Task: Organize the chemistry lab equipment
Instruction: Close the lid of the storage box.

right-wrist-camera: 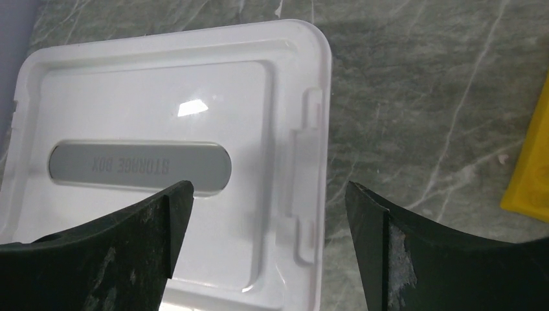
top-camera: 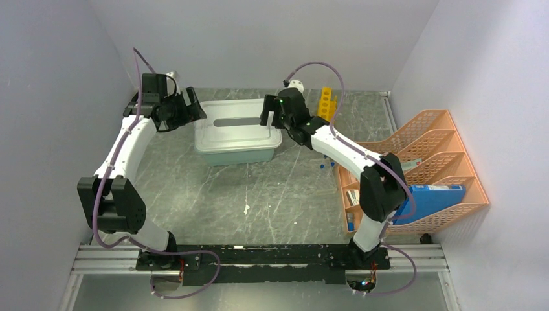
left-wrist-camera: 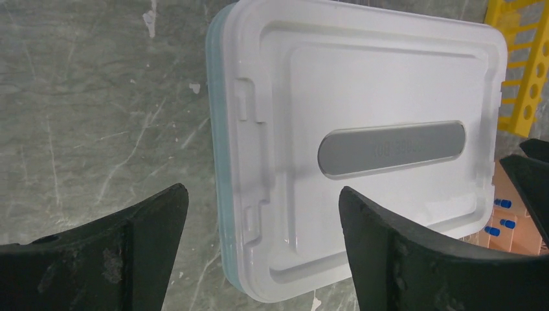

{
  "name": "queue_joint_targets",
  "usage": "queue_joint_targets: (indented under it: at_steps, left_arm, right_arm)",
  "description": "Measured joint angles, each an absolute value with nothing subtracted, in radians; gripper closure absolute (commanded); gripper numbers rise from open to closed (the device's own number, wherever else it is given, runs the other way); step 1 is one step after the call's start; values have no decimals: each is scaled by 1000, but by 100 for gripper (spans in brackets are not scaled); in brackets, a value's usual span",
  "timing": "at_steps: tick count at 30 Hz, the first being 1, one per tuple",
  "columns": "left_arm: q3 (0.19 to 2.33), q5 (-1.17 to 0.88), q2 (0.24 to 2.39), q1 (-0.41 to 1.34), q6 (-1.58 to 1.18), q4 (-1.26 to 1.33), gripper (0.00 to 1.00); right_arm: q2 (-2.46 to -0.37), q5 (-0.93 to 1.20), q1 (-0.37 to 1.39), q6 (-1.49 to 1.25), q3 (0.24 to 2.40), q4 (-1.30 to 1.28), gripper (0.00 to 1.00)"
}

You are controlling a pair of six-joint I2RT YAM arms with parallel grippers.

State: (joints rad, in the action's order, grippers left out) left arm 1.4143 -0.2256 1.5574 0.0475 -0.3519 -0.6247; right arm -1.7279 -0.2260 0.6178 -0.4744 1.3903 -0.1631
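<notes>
From above, the pale tub (top-camera: 236, 155) sits toward 12 o'clock on the desk (top-camera: 259, 201), with its white lid (top-camera: 236, 123) on; the left gripper (top-camera: 189, 107) hangs at the tub's 9 o'clock end and the right gripper (top-camera: 270, 118) at its 3 o'clock end; the yellow rack (top-camera: 327, 103) stands at 1 o'clock; small blue-capped tubes (top-camera: 324, 166) lie beside the orange organiser (top-camera: 440, 149) at 3 o'clock.

In the left wrist view, the left gripper (left-wrist-camera: 262, 194) is wide and holds nothing; one side is over bare desk, the other over the lid, with the lid's clip (left-wrist-camera: 248, 107) edge between them.

In the right wrist view, the right gripper (right-wrist-camera: 268, 191) is wide too and holds nothing; the lid's other clip edge lies between its sides; a bit of rack shows at 3 o'clock.

I think the lid must come off next so things can go in; both grippers should come straight down on the lid's ends, squeeze gently, and lift together, keeping it flat.
</notes>
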Motion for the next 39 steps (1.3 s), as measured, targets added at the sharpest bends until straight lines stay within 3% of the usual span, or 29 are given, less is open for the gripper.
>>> queue_joint_targets:
  at_steps: [11,24,39]
  left_arm:
    - [1387,-221,1557,48,-336,-616,7]
    - [1364,-233,1563,48,-334,-604,8]
    - [1287,-239,1592,48,-345,-554,23]
  right_arm:
    - [-1840,-179,610,-474,1486,-188,12]
    - [-1876,-136,607,-475,1531,-209,23]
    - [-1878,-160,622,-473,1509,-181,33]
